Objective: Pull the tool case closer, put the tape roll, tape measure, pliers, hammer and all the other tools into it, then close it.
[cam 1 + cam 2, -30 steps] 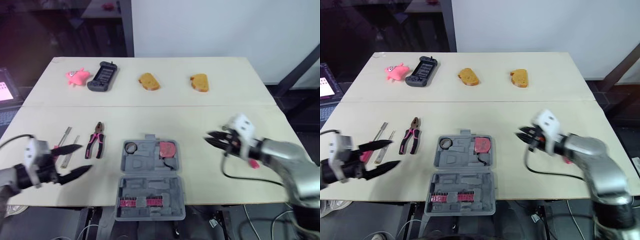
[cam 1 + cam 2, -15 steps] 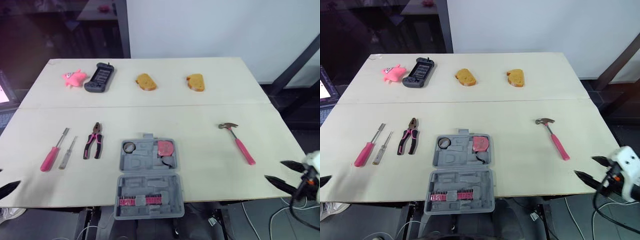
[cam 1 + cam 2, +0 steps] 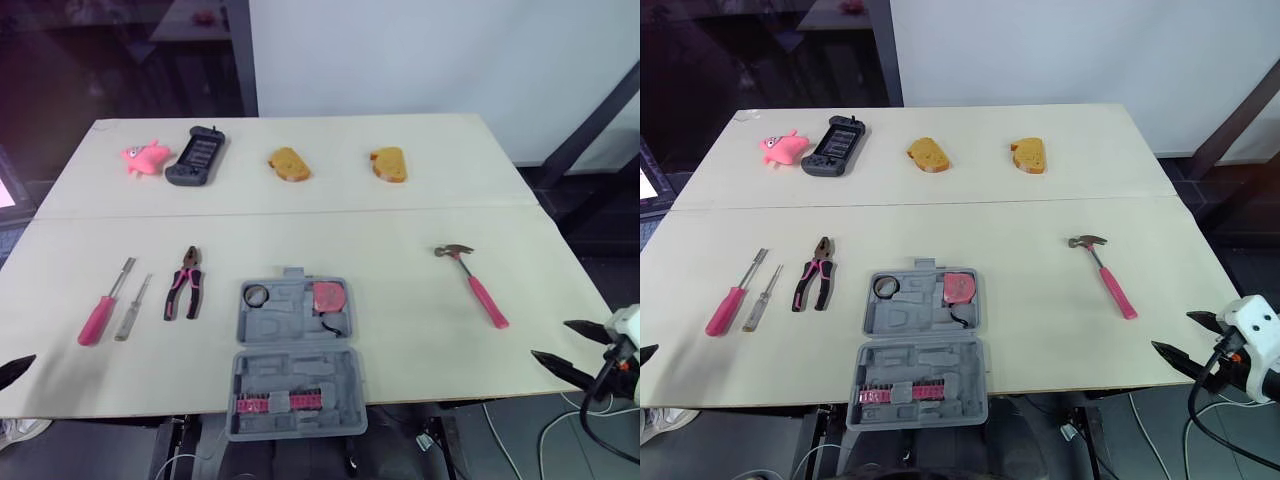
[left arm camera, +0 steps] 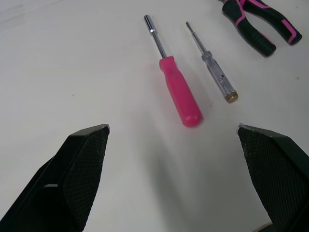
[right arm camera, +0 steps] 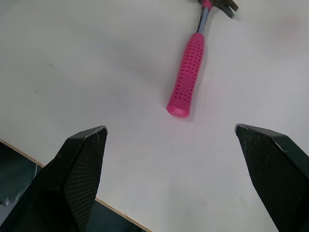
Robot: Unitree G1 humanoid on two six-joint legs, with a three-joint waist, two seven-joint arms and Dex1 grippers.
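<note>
Pale cream table (image 3: 400, 250), two boards, one seam running across the middle. White wall (image 3: 420, 50) behind on the right, dark glazing behind on the left.

Far row: pink toy pig (image 3: 144, 157), black handheld controller (image 3: 195, 155), two toast-brown bread slices (image 3: 288, 164).

Your grey plastic tool case (image 3: 298, 350) lies open at the near edge, centre. The near half overhangs the edge slightly and holds a row of pink bits (image 3: 275, 402). The far half holds the black tape roll (image 3: 259, 295) and the pink tape measure (image 3: 331, 296) in their moulded seats.

Left of the case: pink-and-black-handled pliers (image 3: 185, 294), then a clear-handled screwdriver (image 3: 130, 309), then a pink-handled screwdriver (image 3: 98, 317), all loose on the table.

Right of the case, well apart: pink-handled hammer (image 3: 474, 285), head pointing away.

Your left gripper (image 4: 172, 127) sits at the near left edge, fingers spread wide, empty, short of the pink-handled screwdriver. Your right gripper (image 5: 170, 127) sits off the near right corner, fingers spread wide, empty, short of the hammer's handle end.
</note>
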